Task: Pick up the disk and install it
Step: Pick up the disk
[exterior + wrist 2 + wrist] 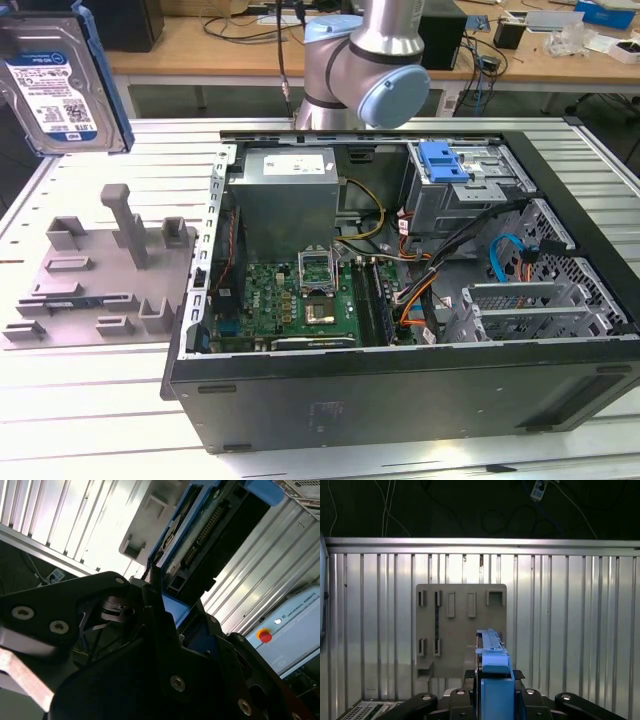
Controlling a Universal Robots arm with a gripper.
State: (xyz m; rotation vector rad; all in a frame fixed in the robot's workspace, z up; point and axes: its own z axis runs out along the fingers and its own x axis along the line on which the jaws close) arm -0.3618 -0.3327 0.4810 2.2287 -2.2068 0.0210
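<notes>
The disk (60, 85), a silver drive with a white-and-blue label and a blue frame, hangs in the air at the exterior view's far left, above the grey fixture (100, 270). In the first wrist view I see the disk (492, 652) edge-on, its blue frame clamped in my gripper (495, 680), with the fixture (460, 625) lying flat below it. The second wrist view shows the disk's dark underside (210, 525) with its connector, and my gripper (167, 607) shut on the blue frame.
An open computer case (400, 400) lies on the ribbed metal table (80, 400), to the exterior view's right of the fixture. Inside are a motherboard (300, 300), a power supply (285, 195) and a drive cage with a blue bracket (445, 160). The arm's joint (365, 60) stands behind the case.
</notes>
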